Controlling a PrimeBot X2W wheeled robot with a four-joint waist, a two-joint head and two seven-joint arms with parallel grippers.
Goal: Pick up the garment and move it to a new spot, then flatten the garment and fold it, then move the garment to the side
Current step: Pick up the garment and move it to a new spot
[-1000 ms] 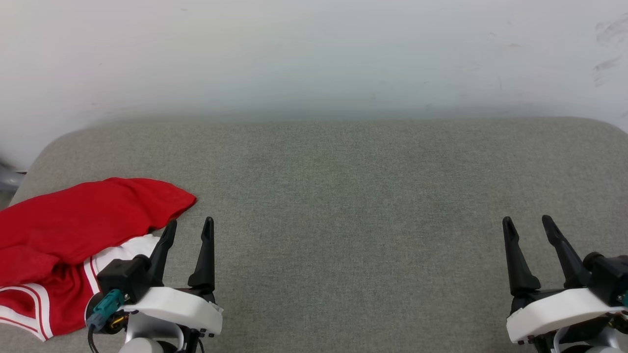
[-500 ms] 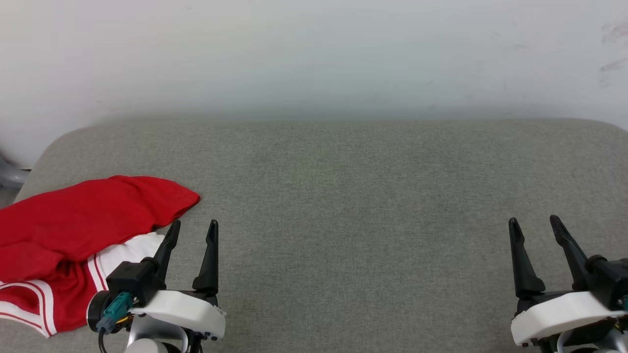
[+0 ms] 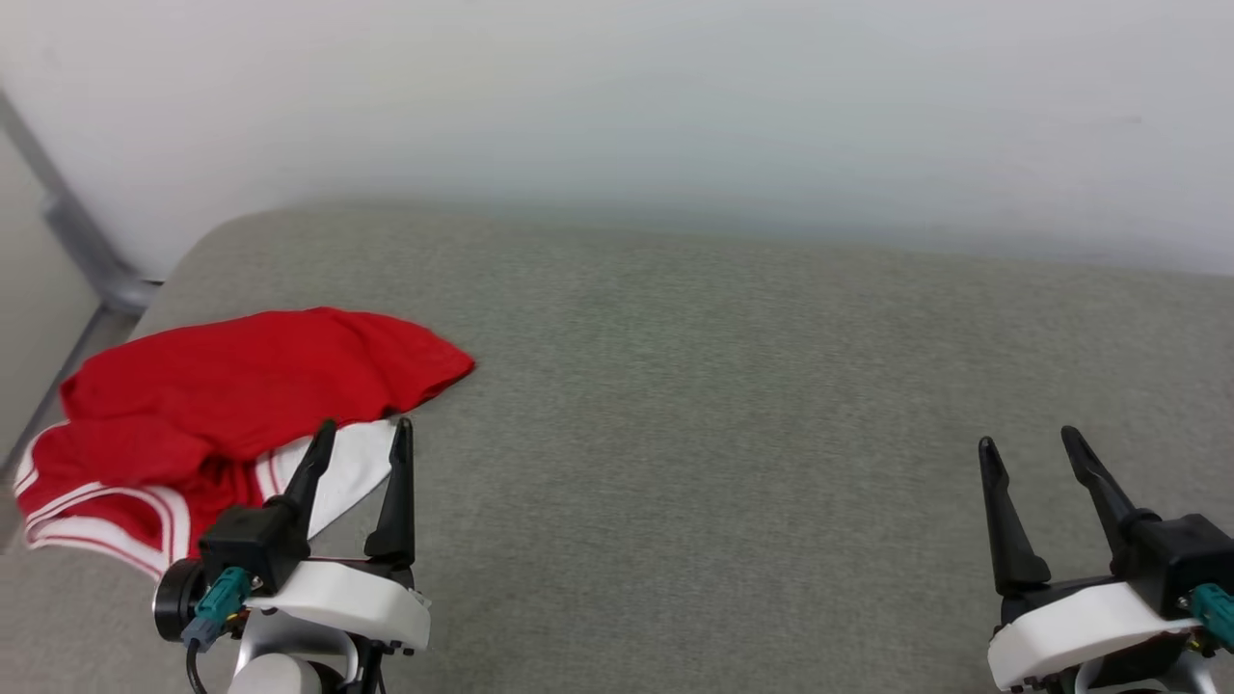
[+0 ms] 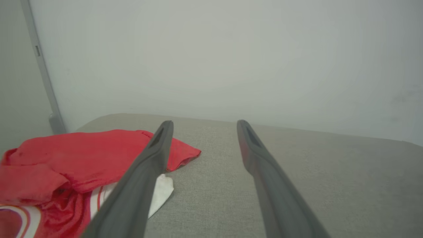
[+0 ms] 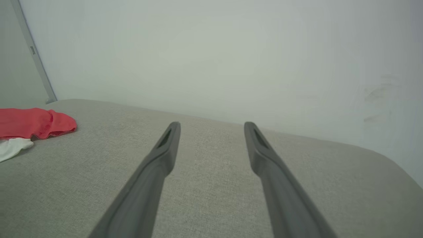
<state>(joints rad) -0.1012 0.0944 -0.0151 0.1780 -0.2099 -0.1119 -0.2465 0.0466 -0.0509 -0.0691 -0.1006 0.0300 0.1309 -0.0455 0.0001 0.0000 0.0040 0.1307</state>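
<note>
The garment point(image 3: 241, 386) lies crumpled at the left end of the grey cushioned surface point(image 3: 723, 386), red with a white sleeve and striped trim showing; its lettering is hidden. In the left wrist view the garment point(image 4: 66, 158) sits left of the fingers. My left gripper point(image 3: 362, 434) is open, its fingertips over the white sleeve's edge, holding nothing. My right gripper point(image 3: 1027, 445) hangs open over bare cushion at the lower right. The right wrist view has the garment point(image 5: 33, 124) far off to the left.
A pale wall point(image 3: 675, 96) rises just behind the cushion. A grey metal strip point(image 3: 67, 231) runs down the wall at the far left, past the cushion's rounded corner. Bare cushion stretches between the two grippers.
The head camera has swung left, so the whole picture shifted right and the wall strip came into sight. Both grippers stay open; the garment lies as before.
</note>
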